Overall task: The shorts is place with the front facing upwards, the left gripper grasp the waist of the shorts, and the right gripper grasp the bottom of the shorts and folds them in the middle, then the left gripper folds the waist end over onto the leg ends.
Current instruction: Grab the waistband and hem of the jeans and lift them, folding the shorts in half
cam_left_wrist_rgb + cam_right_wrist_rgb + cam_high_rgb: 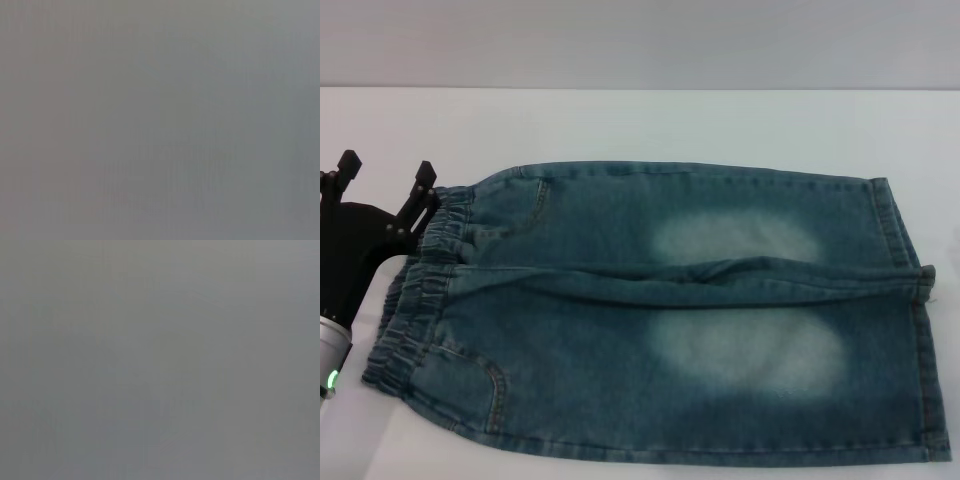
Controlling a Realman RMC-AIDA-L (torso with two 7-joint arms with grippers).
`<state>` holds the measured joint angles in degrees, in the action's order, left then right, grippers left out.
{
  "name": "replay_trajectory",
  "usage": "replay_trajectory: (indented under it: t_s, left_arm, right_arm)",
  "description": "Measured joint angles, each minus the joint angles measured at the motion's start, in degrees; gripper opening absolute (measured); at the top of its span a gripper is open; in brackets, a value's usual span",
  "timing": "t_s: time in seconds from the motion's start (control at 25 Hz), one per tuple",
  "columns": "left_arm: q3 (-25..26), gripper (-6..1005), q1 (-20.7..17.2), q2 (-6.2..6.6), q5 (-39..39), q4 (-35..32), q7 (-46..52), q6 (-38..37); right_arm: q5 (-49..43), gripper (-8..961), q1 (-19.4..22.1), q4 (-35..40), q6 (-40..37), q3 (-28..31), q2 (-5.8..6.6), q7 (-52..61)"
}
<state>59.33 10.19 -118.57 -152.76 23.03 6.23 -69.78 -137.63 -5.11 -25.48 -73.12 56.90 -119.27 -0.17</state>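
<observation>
Blue-green denim shorts [660,310] lie flat on the white table, front up, with pale faded patches on both thighs. The gathered elastic waist [420,290] is at the left and the leg ends [910,300] are at the right. My left gripper [386,172] hovers at the far left, just beside the upper corner of the waist, with its two black prongs spread open and nothing between them. My right gripper is out of view. Both wrist views show only plain grey.
The white table [640,125] stretches behind the shorts to a grey wall at the back. The shorts' lower hem edge runs close to the bottom of the head view.
</observation>
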Motion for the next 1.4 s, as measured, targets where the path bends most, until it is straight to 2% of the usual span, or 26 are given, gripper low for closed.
replay_trajectory:
  t_s: [0.32, 0.4, 0.48, 0.6, 0.64, 0.68, 0.72, 0.8, 0.96, 1.0, 1.04, 1.08, 1.16, 1.2, 1.24, 1.32, 1.36, 1.4]
  left_arm:
    - [-0.34, 855, 0.08, 0.05, -0.01, 0.04, 0.74, 0.17]
    - [-1.16, 854, -0.16, 0.58, -0.11, 1.49, 3.07, 1.51]
    - [-1.64, 853, -1.2, 1.76, -0.22, 5.28, 5.03, 4.49]
    - [-1.42, 851, -3.96, 3.63, -1.25, 12.5, 4.67, 8.85]
    - [-1.42, 851, -3.96, 3.63, -1.25, 12.5, 4.67, 8.85]
    - [-0.9, 850, -4.86, 4.22, -2.27, 15.37, 4.48, 10.99]
    - [0.8, 850, -7.15, 5.39, -5.42, 23.0, 4.25, 17.66]
    - [2.95, 849, -9.25, 6.15, -8.87, 31.58, 4.24, 26.4]
    - [6.74, 847, -11.87, 6.77, -12.36, 47.52, 2.37, 47.37]
    - [7.57, 846, -12.23, 6.85, -12.39, 51.48, 1.32, 54.19]
    - [9.05, 846, -12.23, 6.89, -12.4, 57.34, 0.05, 64.69]
    - [9.54, 845, -12.2, 6.87, -12.4, 59.14, -0.3, 68.16]
    - [11.65, 844, -11.77, 6.33, -12.43, 64.83, -1.87, 81.28]
    - [13.05, 843, -11.53, 5.72, -12.47, 67.72, -3.3, 87.76]
    - [14.82, 843, -11.14, 4.58, -12.51, 71.23, -5.58, 95.49]
    - [17.11, 842, -10.46, 2.93, -12.55, 75.07, -9.19, 104.67]
    - [19.01, 841, -9.81, 1.64, -12.57, 77.62, -11.96, 111.83]
    - [19.01, 841, -9.81, 1.64, -12.57, 77.62, -11.96, 111.83]
  right_arm:
    - [0.27, 793, 0.0, -0.14, 0.53, -0.55, 0.02, 0.83]
    - [-0.02, 793, 0.56, -2.2, 2.75, -0.57, 0.55, 3.04]
    - [-0.7, 793, 2.06, -6.59, 6.32, -0.57, 1.86, 4.29]
    - [-3.09, 792, 5.7, -17.15, 13.23, 0.95, 4.35, 2.88]
    - [-4.56, 792, 6.96, -21.53, 17.55, 2.24, 5.06, 2.13]
    - [-5.89, 792, 7.98, -25.28, 21.86, 3.62, 5.58, 1.69]
    - [-7.7, 792, 9.17, -30.22, 27.56, 5.63, 6.03, 1.24]
    - [-11.0, 792, 10.8, -37.15, 37.89, 9.38, 6.21, 0.95]
    - [-16.08, 792, 12.56, -51.72, 61.47, 17.99, 4.68, 0.87]
    - [-16.32, 792, 12.46, -53.86, 66.41, 19.47, 4.38, 0.85]
    - [-16.46, 792, 12.11, -56.74, 72.54, 21.47, 3.98, 0.81]
    - [-16.48, 792, 11.47, -59.2, 79.07, 23.46, 3.66, 0.79]
    - [-16.5, 792, 10.13, -63.39, 90.33, 26.7, 3.13, 0.58]
    - [-16.51, 792, 9.61, -65.39, 95.12, 28.09, 2.85, 0.45]
    - [-16.52, 792, 9.13, -67.37, 100.28, 29.3, 2.54, 0.29]
    - [-16.53, 792, 8.35, -71.29, 109.17, 31.66, 1.94, 0.1]
    - [-16.53, 792, 7.93, -73.2, 113.66, 32.94, 1.72, 0.08]
    - [-16.53, 792, 7.62, -74.83, 117.32, 34.0, 1.6, 0.06]
